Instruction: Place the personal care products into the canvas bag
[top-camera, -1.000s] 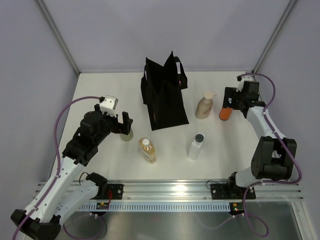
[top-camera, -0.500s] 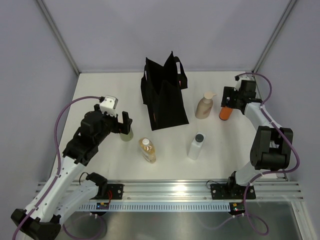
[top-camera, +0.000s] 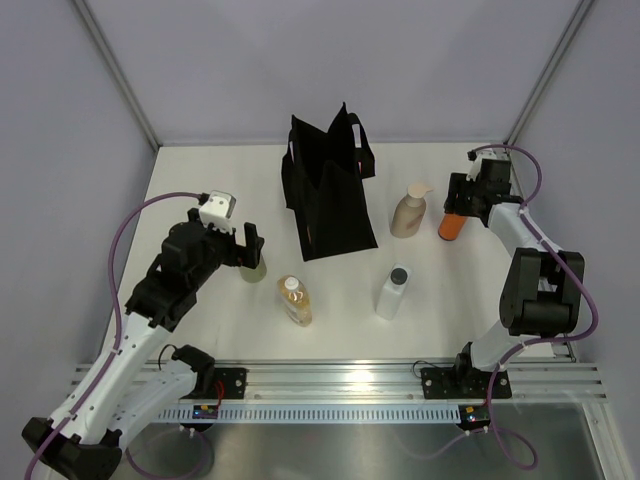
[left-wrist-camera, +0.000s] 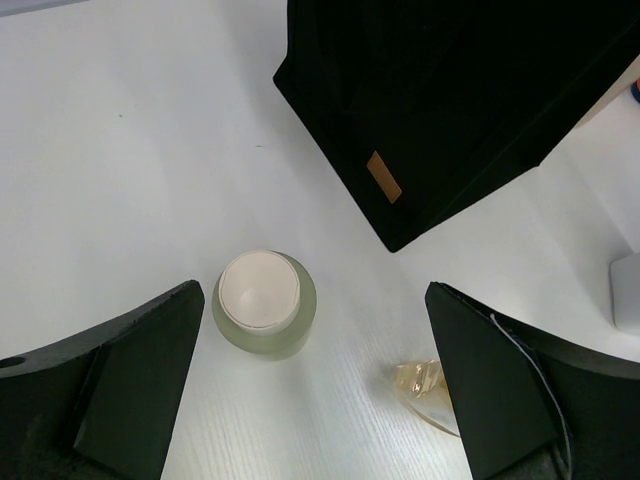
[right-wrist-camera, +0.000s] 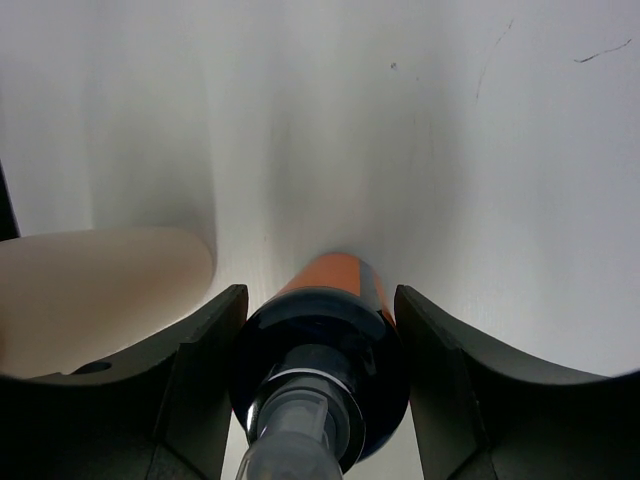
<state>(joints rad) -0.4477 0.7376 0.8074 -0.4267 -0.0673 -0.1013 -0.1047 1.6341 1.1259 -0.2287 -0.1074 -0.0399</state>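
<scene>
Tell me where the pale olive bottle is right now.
The pale olive bottle stands upright on the left of the table in the top view, below and beyond the open left gripper, just left of the amber bottle.

Amber bottle (left-wrist-camera: 425, 388) half behind end effector (left-wrist-camera: 312, 310)

A black canvas bag (top-camera: 325, 200) of matt woven cloth carries a small tan tag (left-wrist-camera: 383, 177) that looks like leather. The white tabletop (left-wrist-camera: 120, 150) is smooth with a faint fine grain and a soft sheen. The pale olive bottle (left-wrist-camera: 264, 303) is frosted plastic with a matt white cap. The amber bottle (top-camera: 294, 301) is clear and glossy. The orange bottle (right-wrist-camera: 335, 285) is glossy with a shiny dark top. The fingers (left-wrist-camera: 130, 380) of the left end effector (left-wrist-camera: 315, 290) are matt black plastic.
</scene>
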